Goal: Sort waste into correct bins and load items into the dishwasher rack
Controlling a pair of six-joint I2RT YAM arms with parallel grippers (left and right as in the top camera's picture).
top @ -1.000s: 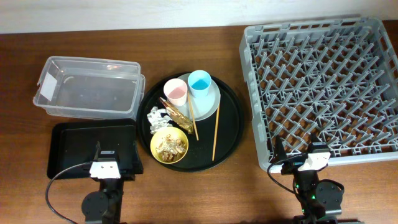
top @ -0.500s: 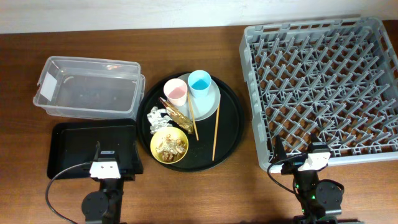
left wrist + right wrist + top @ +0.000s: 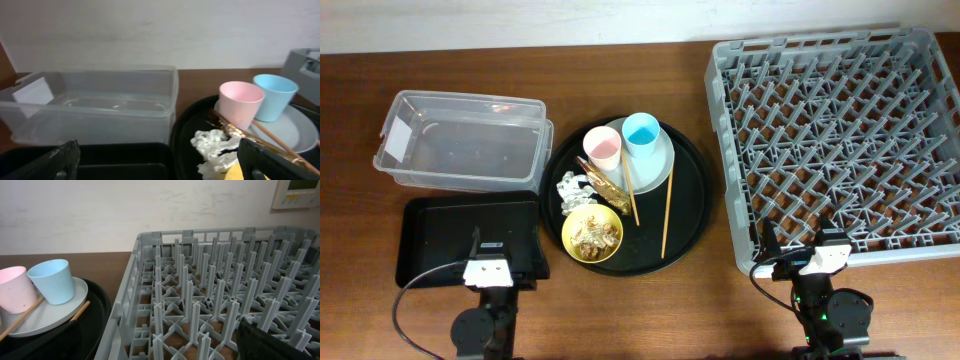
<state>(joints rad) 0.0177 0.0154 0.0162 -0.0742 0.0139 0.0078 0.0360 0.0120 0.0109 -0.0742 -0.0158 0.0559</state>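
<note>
Now, at the front edge of the table: left gripper (image 3: 160, 146), fingers spread wide and holding nothing, held well above the near part of the shallow black tray (image 3: 440, 235); right gripper (image 3: 803, 252), likewise spread and empty, above the near-left corner of the grey rack (image 3: 718, 140). Each arm thus sits by the container it seems meant to serve: bins on the left, rack on the right. Just behind the shallow black tray stands the clear box (image 3: 460, 150), nothing in it. Between bins and rack, within reach of either arm, the round black tray (image 3: 695, 200) carries everything to be sorted, much as a cleared meal would arrive. On it: pink cup (image 3: 602, 148) and blue cup (image 3: 641, 133), upright and side by side on the plate (image 3: 660, 168); crumpled paper (image 3: 575, 187) and gold wrapper (image 3: 605, 185) just beside the plate's near-left edge; yellow bowl (image 3: 567, 235), closest to the left gripper, holding the food scraps (image 3: 595, 235); chopsticks (image 3: 667, 220) lying apart, one across the plate's left edge, the other with its far end at the rim. Judged stage: the start; no waste binned, no dishes racked.
</note>
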